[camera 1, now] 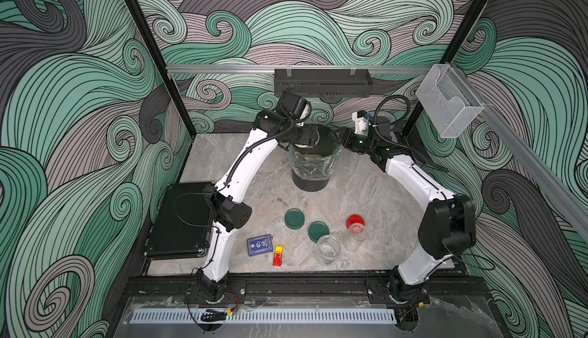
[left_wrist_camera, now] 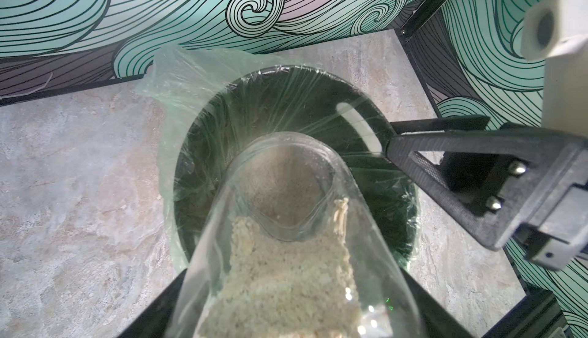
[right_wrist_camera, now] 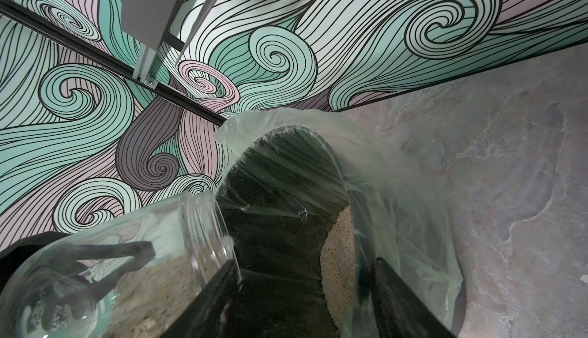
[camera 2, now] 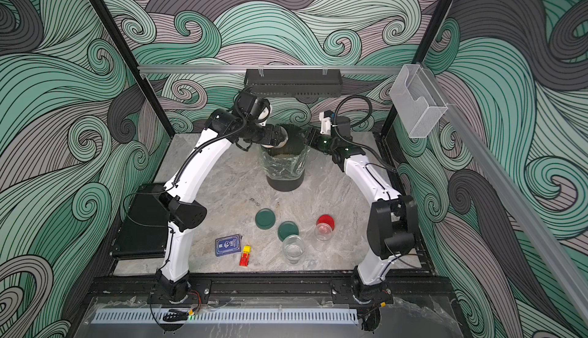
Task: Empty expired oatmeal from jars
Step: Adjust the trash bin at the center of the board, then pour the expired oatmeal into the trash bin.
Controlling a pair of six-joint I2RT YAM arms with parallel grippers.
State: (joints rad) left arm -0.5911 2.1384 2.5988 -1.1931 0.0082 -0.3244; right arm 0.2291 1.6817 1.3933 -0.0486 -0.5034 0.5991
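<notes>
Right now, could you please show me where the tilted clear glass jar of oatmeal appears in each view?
In a top view: tilted clear glass jar near centre, over the black round plastic-lined bin.
In a top view: jar likewise near centre.
Left wrist: jar close up, mouth over bin.
Right wrist: jar close up, mouth toward bin.
Shared landmark: that bin.

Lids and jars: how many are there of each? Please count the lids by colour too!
green lids: 2
red lid: 1
clear jars: 3
Total: 6
</notes>
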